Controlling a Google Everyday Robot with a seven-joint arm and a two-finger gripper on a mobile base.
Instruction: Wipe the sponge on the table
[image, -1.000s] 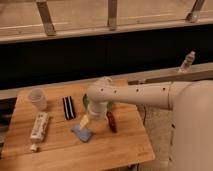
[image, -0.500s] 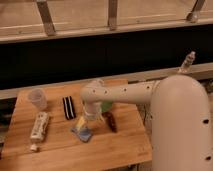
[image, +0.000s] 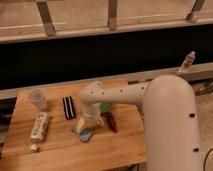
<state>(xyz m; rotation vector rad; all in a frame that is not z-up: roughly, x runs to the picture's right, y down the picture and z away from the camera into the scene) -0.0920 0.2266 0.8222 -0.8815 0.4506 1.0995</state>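
Note:
The light-blue sponge (image: 84, 133) lies flat on the wooden table (image: 55, 150), a little left of its middle. My gripper (image: 86, 124) comes down from the white arm (image: 130, 95) and sits right on top of the sponge, hiding its far half. A yellowish part shows at the gripper's tip, just above the sponge.
A clear plastic cup (image: 37, 98) stands at the back left. A black striped block (image: 68, 107) lies beside it, and a white tube (image: 38, 127) lies near the left edge. A dark brown object (image: 110, 121) rests right of the gripper. A green bowl (image: 105, 107) peeks out behind the arm.
The arm has moved down toward the table, lowering the open gripper onto the sponge, which has not moved. The other objects stay put.

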